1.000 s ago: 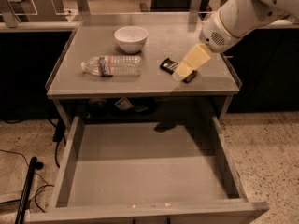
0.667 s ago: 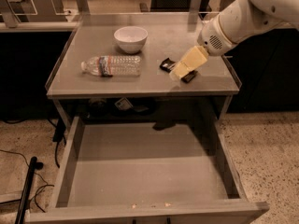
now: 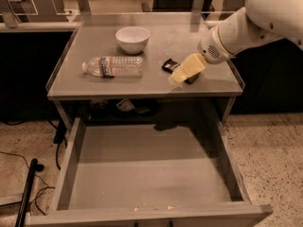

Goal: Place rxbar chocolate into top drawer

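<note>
The rxbar chocolate (image 3: 170, 65) is a small black bar lying flat on the grey tabletop (image 3: 142, 82), right of centre. My gripper (image 3: 178, 75), with pale yellow fingers, reaches down from the upper right and hangs right over the bar, covering its right part. The top drawer (image 3: 142, 174) is pulled wide open below the tabletop; its flat grey bottom is bare.
A clear plastic water bottle (image 3: 113, 66) lies on its side at the left of the tabletop. A white bowl (image 3: 132, 38) stands behind it. Cables and a black pole (image 3: 26, 193) lie on the floor at the left of the drawer.
My gripper has shifted slightly left and down over the bar. The bar, the bottle, the bowl and the drawer have not moved.
</note>
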Controlling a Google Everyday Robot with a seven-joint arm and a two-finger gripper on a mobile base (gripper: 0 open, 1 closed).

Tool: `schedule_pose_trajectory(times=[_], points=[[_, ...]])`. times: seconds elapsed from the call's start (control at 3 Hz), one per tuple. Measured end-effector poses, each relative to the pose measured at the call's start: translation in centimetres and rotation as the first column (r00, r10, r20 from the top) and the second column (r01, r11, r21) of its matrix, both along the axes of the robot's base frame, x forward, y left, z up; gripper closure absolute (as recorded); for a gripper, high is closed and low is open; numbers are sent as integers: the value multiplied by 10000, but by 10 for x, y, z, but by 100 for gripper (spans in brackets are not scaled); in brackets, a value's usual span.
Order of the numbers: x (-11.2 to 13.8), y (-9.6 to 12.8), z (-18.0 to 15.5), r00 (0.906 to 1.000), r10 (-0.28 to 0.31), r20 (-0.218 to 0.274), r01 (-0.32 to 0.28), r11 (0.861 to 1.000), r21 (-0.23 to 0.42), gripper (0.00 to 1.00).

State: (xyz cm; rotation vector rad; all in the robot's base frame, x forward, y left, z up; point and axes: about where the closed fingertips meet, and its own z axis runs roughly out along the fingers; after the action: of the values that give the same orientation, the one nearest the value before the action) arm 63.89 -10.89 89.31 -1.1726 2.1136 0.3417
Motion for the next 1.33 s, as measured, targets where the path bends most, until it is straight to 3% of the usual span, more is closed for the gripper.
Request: schedule_pose_trajectory(times=[0.67, 1.33], points=[[32, -11, -18, 9988, -474, 139, 483, 9958, -777, 0], [55, -10, -44, 9976, -416, -545, 390, 9980, -489, 0]])
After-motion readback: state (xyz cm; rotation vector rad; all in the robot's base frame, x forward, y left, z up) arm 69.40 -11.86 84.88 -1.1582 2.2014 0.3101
